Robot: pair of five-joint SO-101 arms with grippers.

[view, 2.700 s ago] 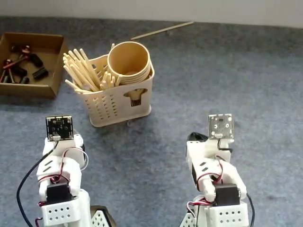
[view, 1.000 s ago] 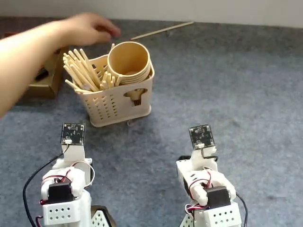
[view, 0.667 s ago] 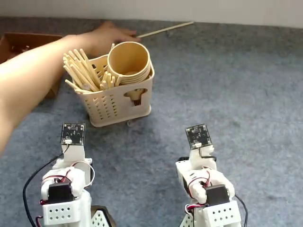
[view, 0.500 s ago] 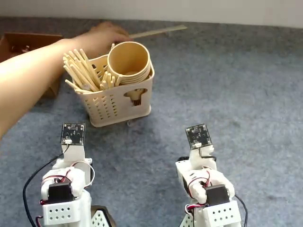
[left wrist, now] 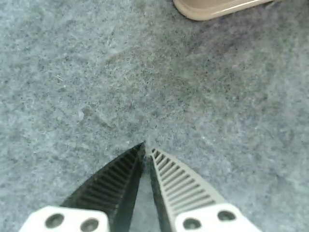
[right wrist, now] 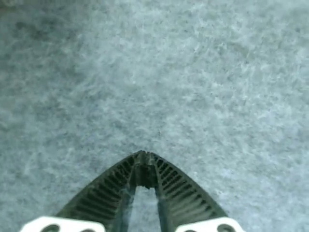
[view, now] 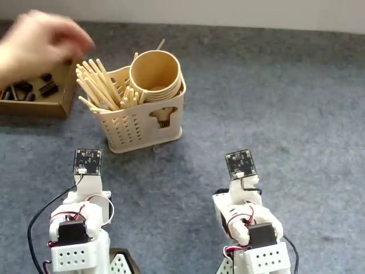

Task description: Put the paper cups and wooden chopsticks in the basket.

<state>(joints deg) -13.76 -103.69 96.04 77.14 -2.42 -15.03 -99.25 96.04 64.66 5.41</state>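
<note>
A cream slotted basket [view: 140,123] stands on the grey carpet at the middle left. Nested paper cups [view: 155,74] fill its right side and a bundle of wooden chopsticks [view: 101,85] leans out of its left side. One more chopstick [view: 160,44] pokes up just behind the cups. A person's hand [view: 40,40] hovers at the far left, apart from the basket. My left gripper [left wrist: 146,150] is shut and empty above bare carpet, with the basket's base [left wrist: 217,7] ahead of it. Over plain carpet my right gripper [right wrist: 144,157] is shut too, holding nothing.
A brown cardboard box [view: 37,97] with small dark parts sits at the far left, under the hand. Both arms are folded back at the near edge, the left arm [view: 77,228] and the right arm [view: 248,222]. Open carpet stretches to the right of the basket.
A person's arm reached in from the left, took the loose chopstick lying behind the basket and stood it behind the cups; the hand has pulled back left. Both arms folded back early on, then kept nearly still.
</note>
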